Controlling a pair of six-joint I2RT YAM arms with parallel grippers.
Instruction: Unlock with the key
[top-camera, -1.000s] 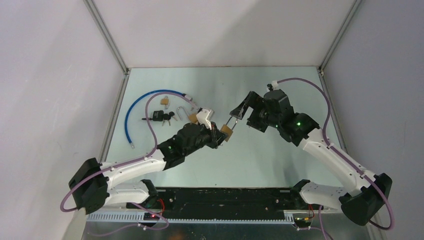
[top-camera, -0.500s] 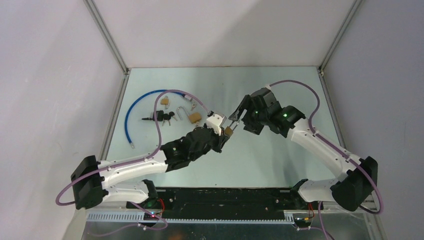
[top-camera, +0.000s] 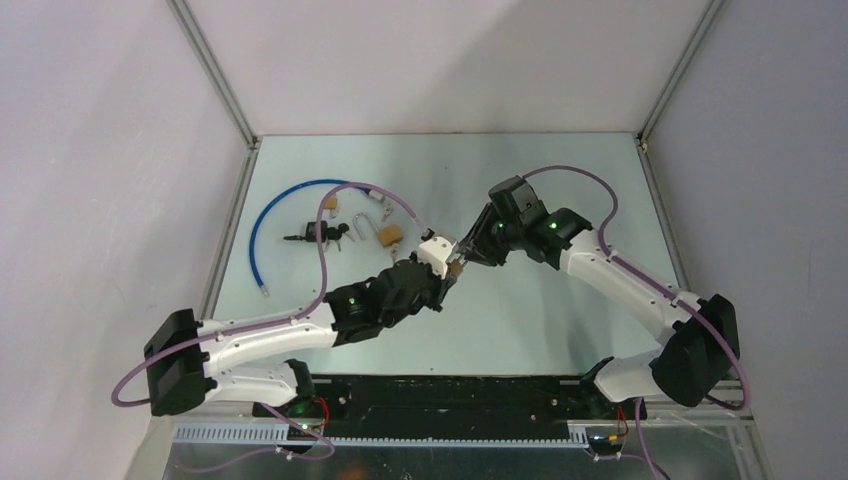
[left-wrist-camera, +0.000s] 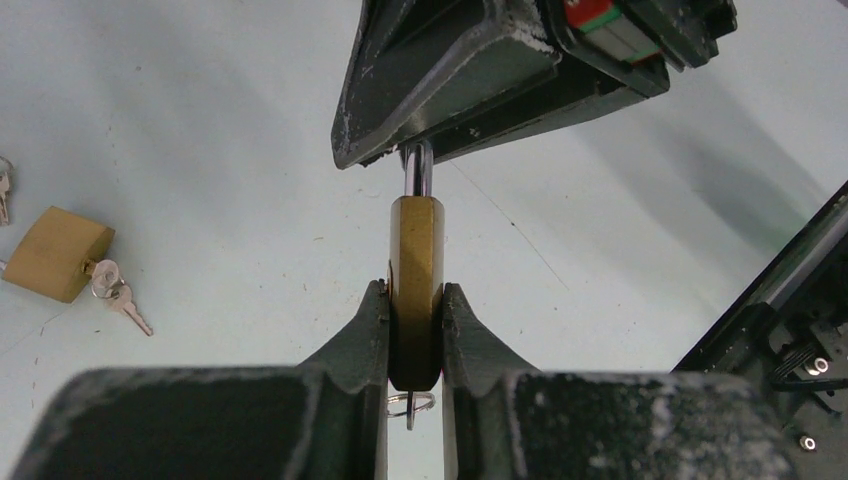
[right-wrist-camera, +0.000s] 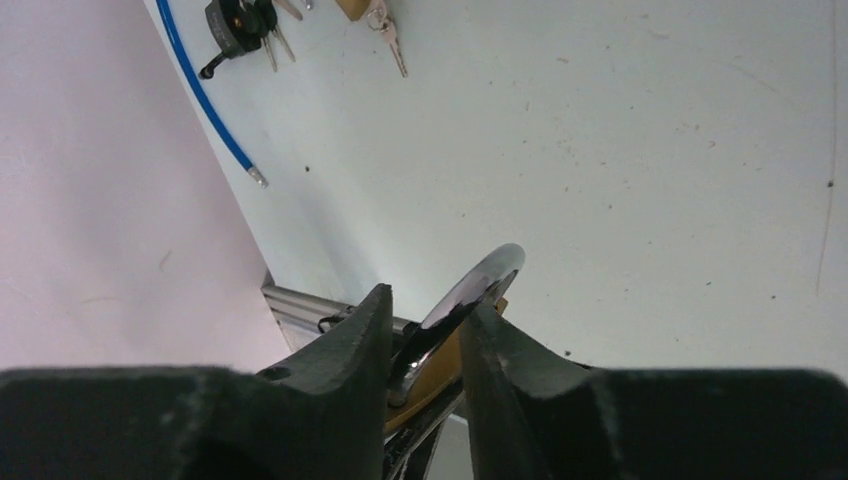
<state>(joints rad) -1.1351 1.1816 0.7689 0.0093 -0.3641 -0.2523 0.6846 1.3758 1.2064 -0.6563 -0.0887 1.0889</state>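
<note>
My left gripper (left-wrist-camera: 415, 290) is shut on the body of a brass padlock (left-wrist-camera: 415, 262), held upright above the table; seen from the top, the padlock (top-camera: 456, 264) is between the two arms. Below the padlock's body hangs a small key ring (left-wrist-camera: 414, 404) with a sliver of key. The steel shackle (left-wrist-camera: 418, 170) points up into my right gripper (top-camera: 468, 246). In the right wrist view, my right gripper (right-wrist-camera: 425, 300) has its jaws drawn in around the shackle (right-wrist-camera: 482, 280), which lies slantwise across the gap and touches both fingers.
A second brass padlock (top-camera: 388, 237) with keys (left-wrist-camera: 118, 295) lies to the left. Further left are a black lock with keys (top-camera: 320, 233), a small brass padlock (top-camera: 328, 202) and a curved blue cable (top-camera: 262, 215). Walls enclose the table.
My right arm has swung left onto the padlock's shackle and its jaws have closed from wide open. The left arm has held the padlock roughly in place.
</note>
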